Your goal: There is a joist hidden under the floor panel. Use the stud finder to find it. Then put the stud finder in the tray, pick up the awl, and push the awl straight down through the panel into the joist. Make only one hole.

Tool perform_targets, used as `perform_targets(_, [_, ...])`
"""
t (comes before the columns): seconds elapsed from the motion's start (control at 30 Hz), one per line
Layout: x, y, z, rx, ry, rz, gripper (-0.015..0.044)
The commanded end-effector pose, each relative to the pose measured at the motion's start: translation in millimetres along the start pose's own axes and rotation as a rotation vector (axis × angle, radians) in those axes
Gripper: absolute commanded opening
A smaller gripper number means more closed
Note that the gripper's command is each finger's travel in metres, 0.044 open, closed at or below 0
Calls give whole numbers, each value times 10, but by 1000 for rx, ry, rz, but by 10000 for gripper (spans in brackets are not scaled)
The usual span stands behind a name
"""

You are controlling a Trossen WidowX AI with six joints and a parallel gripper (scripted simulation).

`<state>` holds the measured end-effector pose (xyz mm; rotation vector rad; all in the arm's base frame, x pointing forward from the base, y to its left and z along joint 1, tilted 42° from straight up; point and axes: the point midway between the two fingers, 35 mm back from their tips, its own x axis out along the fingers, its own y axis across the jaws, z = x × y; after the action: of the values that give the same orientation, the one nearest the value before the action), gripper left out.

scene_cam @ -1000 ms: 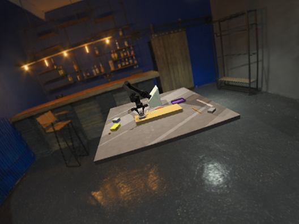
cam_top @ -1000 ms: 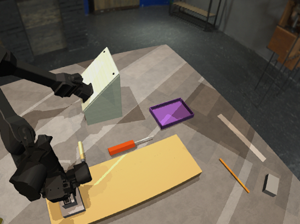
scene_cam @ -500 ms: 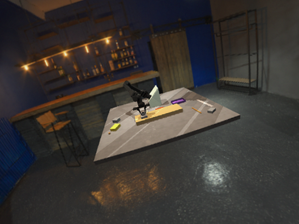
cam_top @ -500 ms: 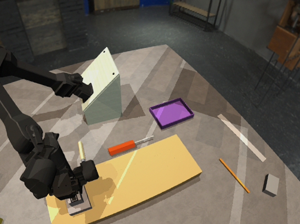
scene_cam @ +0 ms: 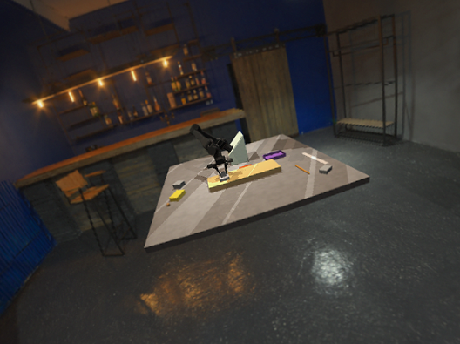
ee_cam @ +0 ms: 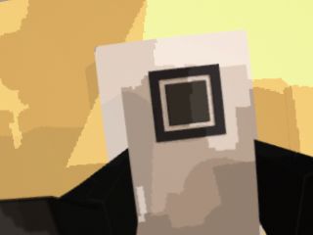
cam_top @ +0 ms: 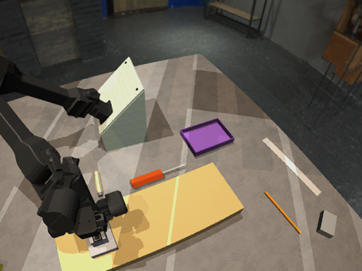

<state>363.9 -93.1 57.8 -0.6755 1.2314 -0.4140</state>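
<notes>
The stud finder point(cam_top: 104, 250) point(scene_cam: 223, 178) point(ee_cam: 127, 64) is a pale flat box with a dark square window that shows no lit colour in the wrist view. My gripper point(cam_top: 99, 237) point(ee_cam: 196, 196) is shut on it and holds it flat at the left end of the yellow-orange floor panel point(cam_top: 196, 201) point(scene_cam: 261, 168) point(ee_cam: 284, 39). Whether it touches the panel is hard to tell. The awl point(cam_top: 98, 182), with a pale yellow handle, lies behind the panel, its tip hidden by the arm. The purple tray point(cam_top: 207, 135) point(scene_cam: 274, 155) is empty. No hole is discernible in the visible panel.
A red-handled screwdriver point(cam_top: 147, 178) lies behind the panel. A pale sloped block point(cam_top: 124, 127) point(scene_cam: 238, 152) stands farther back, against the arm. An orange pencil point(cam_top: 282, 211), a pale strip point(cam_top: 290, 166) and a grey block point(cam_top: 327, 223) lie right. A yellow block point(scene_cam: 176, 195) and another grey block point(scene_cam: 178, 184) lie left.
</notes>
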Motion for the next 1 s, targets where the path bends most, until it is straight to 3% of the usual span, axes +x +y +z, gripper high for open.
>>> perform_targets(0.0, [6, 75, -3, -2, 1, 2, 0])
perform_targets(0.97, [5, 475, -6, -2, 1, 4, 0])
